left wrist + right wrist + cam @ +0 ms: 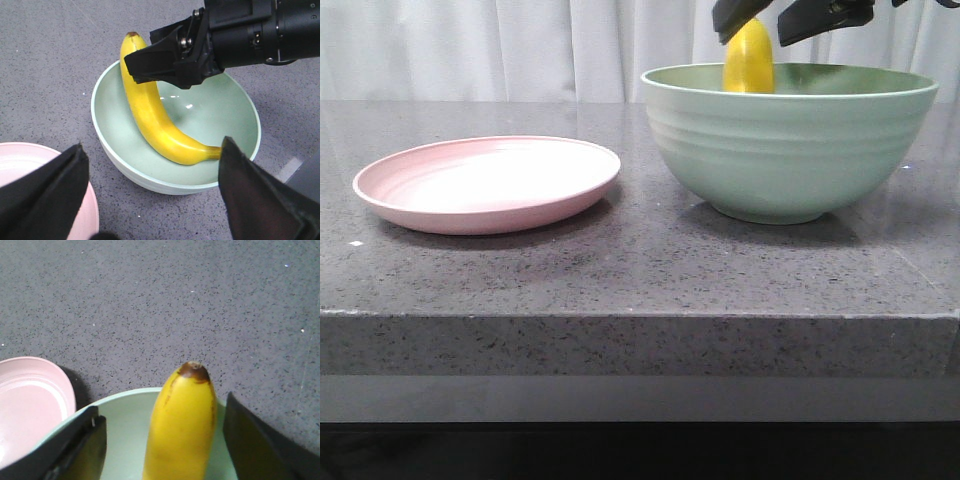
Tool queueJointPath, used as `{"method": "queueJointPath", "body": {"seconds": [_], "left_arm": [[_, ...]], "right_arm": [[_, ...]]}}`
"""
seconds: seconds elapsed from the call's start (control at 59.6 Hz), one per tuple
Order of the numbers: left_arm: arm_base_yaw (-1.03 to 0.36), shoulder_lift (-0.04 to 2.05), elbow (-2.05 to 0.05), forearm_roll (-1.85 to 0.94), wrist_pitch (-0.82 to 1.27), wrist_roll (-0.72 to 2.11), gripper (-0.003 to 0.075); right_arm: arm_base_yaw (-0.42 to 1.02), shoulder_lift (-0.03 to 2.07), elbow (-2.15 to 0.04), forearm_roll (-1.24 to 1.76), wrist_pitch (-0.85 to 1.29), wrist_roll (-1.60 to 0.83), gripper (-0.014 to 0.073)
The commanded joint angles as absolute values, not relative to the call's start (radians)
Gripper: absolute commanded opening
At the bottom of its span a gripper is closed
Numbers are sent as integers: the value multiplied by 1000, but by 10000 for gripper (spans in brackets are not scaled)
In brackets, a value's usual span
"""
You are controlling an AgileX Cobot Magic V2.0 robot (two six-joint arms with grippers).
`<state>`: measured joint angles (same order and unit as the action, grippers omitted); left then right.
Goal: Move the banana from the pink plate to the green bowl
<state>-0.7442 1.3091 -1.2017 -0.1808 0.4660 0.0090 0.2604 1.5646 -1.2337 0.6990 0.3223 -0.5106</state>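
Note:
The yellow banana [750, 62] stands steeply inside the green bowl [790, 150], its dark tip above the rim. In the left wrist view the banana [155, 125] leans on the bowl's wall [125, 167], stem end low inside. My right gripper [755, 33] is open above the bowl. Its fingers [75, 445] straddle the banana's upper part [182, 425] with a gap on each side. My left gripper [150, 200] is open and empty, high over the table between plate and bowl. The pink plate [485, 185] is empty, left of the bowl.
The dark speckled stone table [620, 280] has its front edge close to the camera. White curtains [470, 45] hang behind it. The plate's rim shows in the left wrist view [20, 165] and in the right wrist view [30, 400].

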Motion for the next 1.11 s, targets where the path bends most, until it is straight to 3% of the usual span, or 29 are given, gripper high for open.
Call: {"method": "queueJointPath", "body": {"seconds": [0.0, 0.084, 0.185, 0.336, 0.419, 0.487, 0.654, 0.856, 1.091], "left_arm": [[-753, 1277, -1236, -194, 393, 8, 535], [-753, 1277, -1236, -194, 393, 8, 534], [-753, 1277, -1236, -173, 384, 8, 480], [-745, 1277, -1236, -143, 365, 8, 251], [-725, 1277, -1236, -141, 349, 8, 76], [-700, 1277, -1236, -137, 338, 8, -20], [-589, 1277, -1236, -120, 284, 8, -20], [-336, 1253, -1231, -99, 294, 8, -20], [-119, 1139, -1088, -99, 243, 10, -20]], "right_arm": [[254, 1523, -1270, 704, 288, -518, 517], [254, 1515, -1270, 704, 301, -518, 488], [254, 1498, -1270, 704, 307, -518, 359], [254, 1470, -1270, 704, 302, -518, 109], [254, 1459, -1270, 704, 298, -518, 5], [254, 1449, -1270, 703, 299, -518, -47], [254, 1412, -1269, 658, 298, -518, -88], [196, 1316, -1240, 606, 322, -517, -88], [122, 1116, -1052, 606, 225, -517, -88]]}}
